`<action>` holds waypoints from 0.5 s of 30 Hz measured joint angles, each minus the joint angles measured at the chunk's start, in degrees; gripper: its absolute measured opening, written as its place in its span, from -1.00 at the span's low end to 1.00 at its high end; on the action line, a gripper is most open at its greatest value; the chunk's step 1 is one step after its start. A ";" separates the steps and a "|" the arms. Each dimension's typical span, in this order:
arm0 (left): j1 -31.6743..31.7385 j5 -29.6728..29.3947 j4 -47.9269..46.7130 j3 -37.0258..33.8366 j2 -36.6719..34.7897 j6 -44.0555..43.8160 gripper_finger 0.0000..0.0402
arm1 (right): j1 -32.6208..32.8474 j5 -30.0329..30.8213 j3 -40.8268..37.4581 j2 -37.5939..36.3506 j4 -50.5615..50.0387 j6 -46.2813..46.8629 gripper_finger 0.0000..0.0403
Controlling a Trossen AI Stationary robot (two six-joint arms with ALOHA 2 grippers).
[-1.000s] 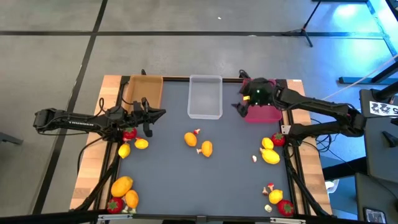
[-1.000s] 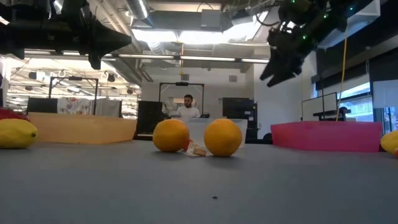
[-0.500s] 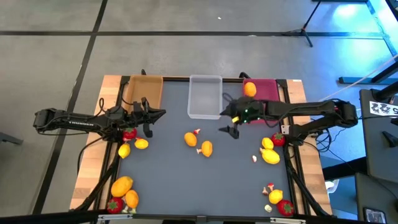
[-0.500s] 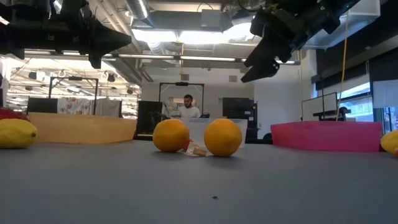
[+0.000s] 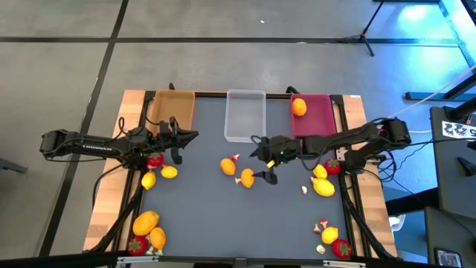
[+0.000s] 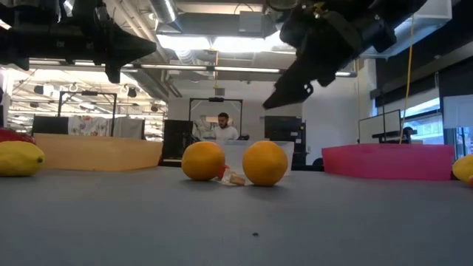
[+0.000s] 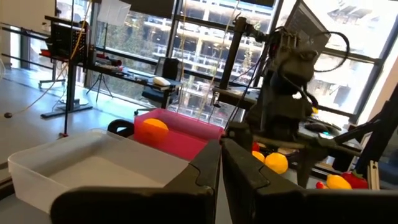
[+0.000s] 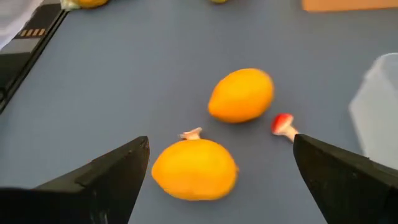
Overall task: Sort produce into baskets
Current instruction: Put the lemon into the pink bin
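- Your right gripper [image 5: 262,158] hung over the middle of the table with its fingers [image 8: 109,171] spread wide apart and nothing between them, just above the two orange fruits.
- One orange fruit [image 5: 247,178] lay just under that gripper; the other orange fruit [image 5: 227,166] sat near it, with a small mushroom piece [image 8: 284,124] beside them. They were close together but not touching.
- Your left gripper [image 5: 178,138] waited near the table's left edge, fingers [image 7: 199,177] pressed together, holding nothing.
- The tan basket [image 5: 172,104], clear basket [image 5: 245,112] and pink basket [image 5: 321,115] stood in a row along the far edge. An orange fruit [image 5: 298,106] lay in the pink one's far end.
- Other produce crowded the side edges: a tomato [image 5: 154,159] and yellow pieces [image 5: 169,172] on the left, a yellow fruit [image 5: 323,186] on the right.
- The dark tabletop [image 5: 216,216] between the central fruits and the near edge gave you open room.
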 joint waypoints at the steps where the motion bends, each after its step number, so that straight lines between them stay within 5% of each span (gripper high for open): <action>1: 0.00 0.00 0.00 0.00 0.00 -0.22 -0.92 | 0.28 0.00 0.00 0.96 0.68 0.01 0.95; 15: 0.00 0.00 -0.24 0.01 0.00 -0.81 -0.92 | 0.43 -3.54 0.04 11.32 6.65 0.14 0.95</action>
